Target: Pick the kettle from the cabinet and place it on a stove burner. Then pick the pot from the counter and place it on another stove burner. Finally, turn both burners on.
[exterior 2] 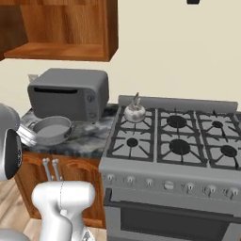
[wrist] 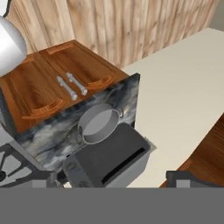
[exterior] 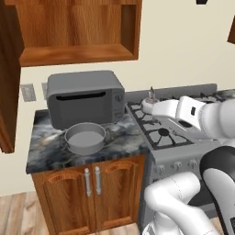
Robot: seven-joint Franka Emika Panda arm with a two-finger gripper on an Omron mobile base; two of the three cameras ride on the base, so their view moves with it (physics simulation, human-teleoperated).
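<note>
- Claw state: the fingers themselves are hardly seen, but the jaws are taken to be spread wide and nothing is seen held between them; the hand is turned so that the pot point(wrist: 99, 124) and the microwave point(wrist: 109, 159) are looked down on from above.
- Kettle point(exterior 2: 134, 112): it is seen standing upright on the stove's point(exterior 2: 169, 164) rear left burner, close to the back edge, so the first placement is judged done.
- Cabinet point(exterior: 78, 30): its door point(exterior: 9, 78) is swung open and the shelf is seen bare.
- Pot: it is seen resting on the counter point(exterior: 46, 151) in front of the microwave, near the front edge and untouched, so the second placement is judged still to be done.
- Front left burner point(exterior 2: 132, 142): it is seen free, as are the others beside it.
- Knobs point(exterior 2: 169, 185): they are lined along the stove's front; no flame is seen, so both burners are judged still unlit.
</note>
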